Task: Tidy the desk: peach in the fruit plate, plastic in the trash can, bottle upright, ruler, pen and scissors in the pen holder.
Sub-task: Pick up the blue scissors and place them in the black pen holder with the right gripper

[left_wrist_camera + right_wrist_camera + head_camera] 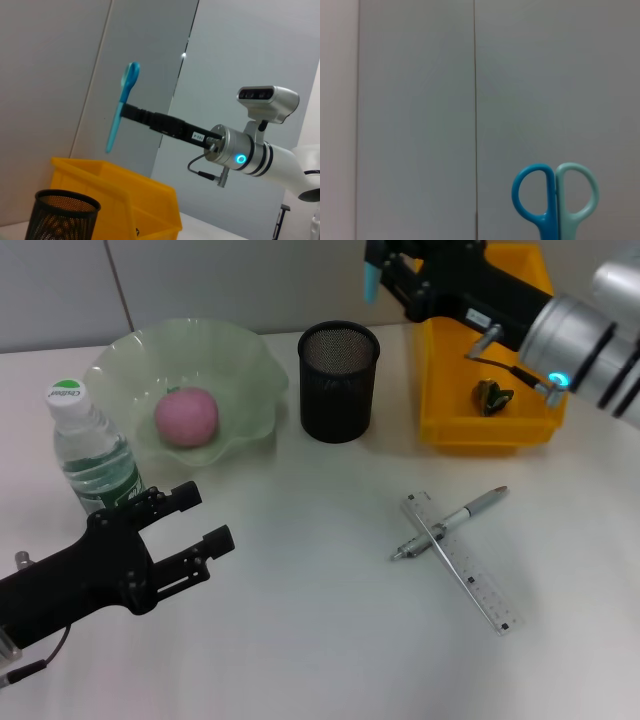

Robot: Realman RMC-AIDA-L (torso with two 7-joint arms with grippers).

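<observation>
My right gripper [388,268] is high above the black mesh pen holder [338,381], shut on the blue scissors [372,280]. In the left wrist view the scissors [122,106] hang blades down over the pen holder [62,216]; their handles [555,200] poke up at the bottom of the right wrist view. The pink peach [186,416] lies in the green fruit plate [250,370]. A bottle [90,445] stands upright at the left. On the table the pen [452,522] lies across the clear ruler [462,564]. Crumpled plastic [492,394] sits in the yellow trash can [445,430]. My left gripper [204,519] is open, low beside the bottle.
The yellow trash can [125,200] stands to the right of the pen holder. A grey wall runs along the back of the white table [320,640].
</observation>
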